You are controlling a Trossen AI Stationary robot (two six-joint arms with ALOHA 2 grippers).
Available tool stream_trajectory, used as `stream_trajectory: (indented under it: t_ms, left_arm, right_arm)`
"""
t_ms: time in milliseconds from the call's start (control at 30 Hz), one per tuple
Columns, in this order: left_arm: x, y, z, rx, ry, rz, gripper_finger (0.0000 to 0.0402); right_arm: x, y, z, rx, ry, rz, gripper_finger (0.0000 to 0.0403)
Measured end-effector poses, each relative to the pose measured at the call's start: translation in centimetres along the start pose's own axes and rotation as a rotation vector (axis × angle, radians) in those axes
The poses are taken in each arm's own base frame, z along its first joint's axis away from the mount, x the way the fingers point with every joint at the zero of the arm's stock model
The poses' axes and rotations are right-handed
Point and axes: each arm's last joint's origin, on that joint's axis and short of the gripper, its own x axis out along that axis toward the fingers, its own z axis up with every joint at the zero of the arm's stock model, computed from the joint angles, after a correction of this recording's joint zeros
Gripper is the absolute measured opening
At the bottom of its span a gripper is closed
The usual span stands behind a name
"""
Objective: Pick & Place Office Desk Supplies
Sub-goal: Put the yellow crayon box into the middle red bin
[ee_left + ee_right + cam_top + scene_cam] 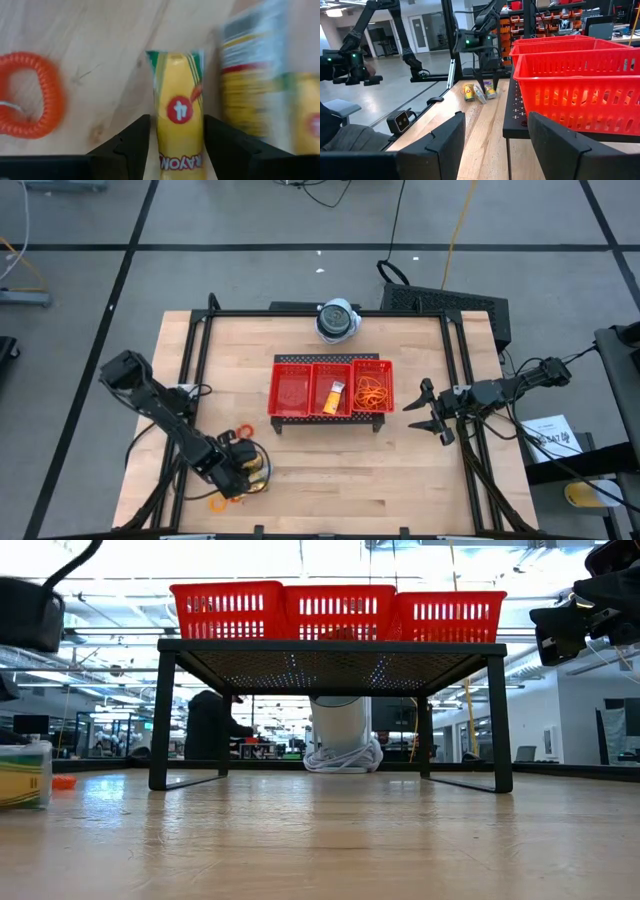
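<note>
The left gripper [238, 476] is down at the near-left part of the wooden table [330, 480], its two dark fingers [125, 145] straddling a small yellow crayon packet [180, 120] that stands between them; the pads look to sit against the packet's sides, so the claw appears clamped on it, though how firm the hold is cannot be judged. A second yellow packet [250, 80] lies just beside it, and an orange coiled ring [32, 95] rests on the wood on the other side, apart from the fingers. The red three-compartment tray [330, 362] sits on its black stand mid-table, already holding one yellow packet [334, 394] in the middle bin and orange rubber bands [374, 390] in the right bin. The right gripper [428, 412] waits with its jaws apart beside the tray's right end. To do this step well, the left arm should lift straight up so the neighbouring packet is not dragged, clear the tray rim, then release over the middle bin.
</note>
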Motion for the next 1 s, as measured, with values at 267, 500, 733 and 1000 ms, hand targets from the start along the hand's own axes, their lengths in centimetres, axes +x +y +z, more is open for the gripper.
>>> stream_trajectory:
  t_ms: [267, 500, 733, 1000]
  left_arm:
    - [0.7, 0.2, 0.0, 0.012, 0.017, 0.057, 0.0188]
    - [-0.1, 0.6, 0.3, 0.019, 0.011, 0.032, 0.0149]
    - [-0.8, 0.6, 0.6, 0.019, 0.016, -0.01, 0.0084]
    - [-2.5, 0.8, 2.0, -0.058, -0.022, -0.123, 0.0111]
  right_arm:
    - [0.0, 0.0, 0.0, 0.0, 0.0, 0.0, 0.0206]
    - [0.0, 0.0, 0.0, 0.0, -0.001, 0.0, 0.0206]
    - [0.0, 0.0, 0.0, 0.0, -0.003, 0.001, 0.0206]
    - [0.0, 0.0, 0.1, 0.001, -0.005, 0.001, 0.0206]
